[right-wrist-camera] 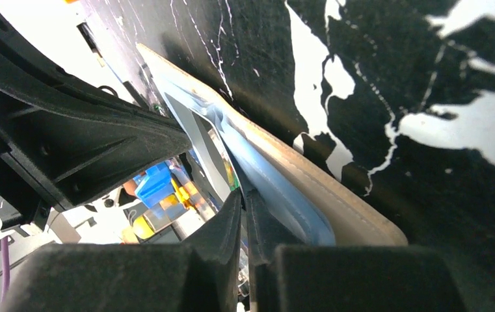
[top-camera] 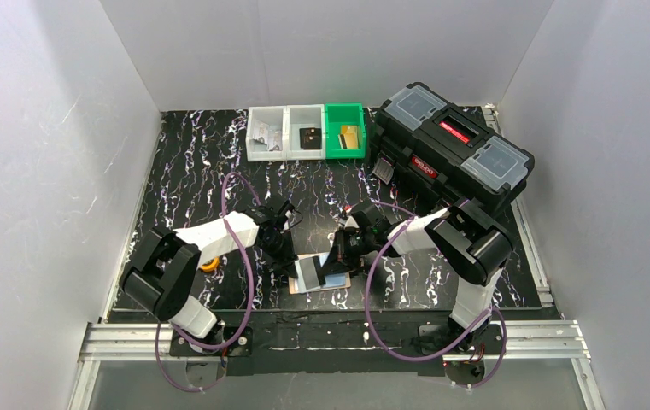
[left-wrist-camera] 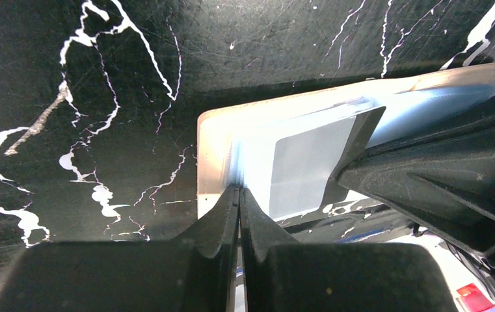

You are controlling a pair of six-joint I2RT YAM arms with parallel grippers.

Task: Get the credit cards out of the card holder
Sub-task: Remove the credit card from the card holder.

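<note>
The card holder (top-camera: pixel 344 283) lies open midway along the table's (top-camera: pixel 193 171) near edge. The left gripper (left-wrist-camera: pixel 239 194), fully closed, touches its left side. The right gripper (right-wrist-camera: pixel 243 203) pinches a credit card (left-wrist-camera: pixel 303 162) narrowly. The toolbox (top-camera: pixel 453 145) and bins (top-camera: pixel 307 131) stand close together along the far edge.

wide bare strip of table (top-camera: pixel 321 184) ran between the bins and the arms, open for a pass from the far side. far left: clear bins (top-camera: pixel 268 132) and green bin (top-camera: pixel 344 130) stood in a row at the far edge. far right: big black toolbox (top-camera: pixel 453 145) blocked that corner, its near end just behind the right arm. card holder (top-camera: pixel 321 275) lay near the front edge, boxed in: left gripper (top-camera: pixel 289 254) at its left side, right gripper (top-camera: pixel 342 254) at its right, both with fingers together, hardly any gap between the two. small orange item (top-camera: pixel 210 265) sat beside the left arm. side margins were narrow, walls close.
</note>
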